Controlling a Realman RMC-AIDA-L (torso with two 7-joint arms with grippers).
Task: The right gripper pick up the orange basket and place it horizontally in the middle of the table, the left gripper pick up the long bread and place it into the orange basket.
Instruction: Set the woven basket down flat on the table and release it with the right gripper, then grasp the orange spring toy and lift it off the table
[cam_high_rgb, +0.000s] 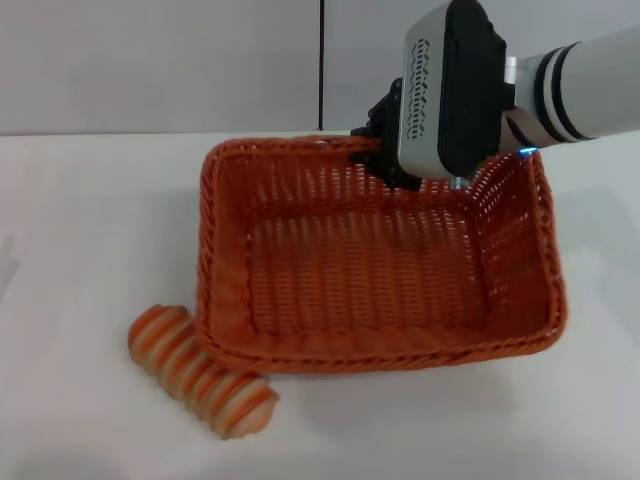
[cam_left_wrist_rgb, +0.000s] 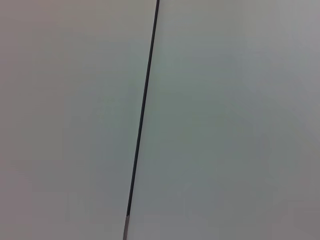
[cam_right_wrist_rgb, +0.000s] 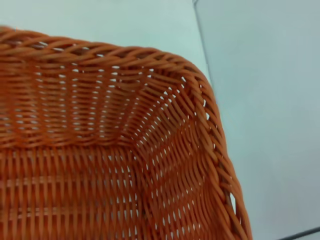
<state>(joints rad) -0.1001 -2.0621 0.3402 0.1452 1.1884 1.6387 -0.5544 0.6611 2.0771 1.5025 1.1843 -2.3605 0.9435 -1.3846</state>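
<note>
The orange basket (cam_high_rgb: 380, 355) lies lengthwise across the middle of the white table (cam_high_rgb: 90, 230), and nothing is inside it. My right gripper (cam_high_rgb: 385, 155) is at its far rim. The black fingers straddle the braided edge, one outside and one inside, shut on it. The right wrist view shows a corner of the basket (cam_right_wrist_rgb: 115, 55) from close above, without any fingers. The long bread (cam_high_rgb: 200, 372), striped orange and cream, rests on the table against the basket's front left corner. My left gripper is out of view, and its wrist camera sees only a wall.
The white and grey right arm (cam_high_rgb: 590, 75) reaches in from the upper right, above the basket's far right corner. A grey wall with a dark vertical seam (cam_high_rgb: 322, 60) stands behind the table. Bare tabletop lies left of and in front of the basket.
</note>
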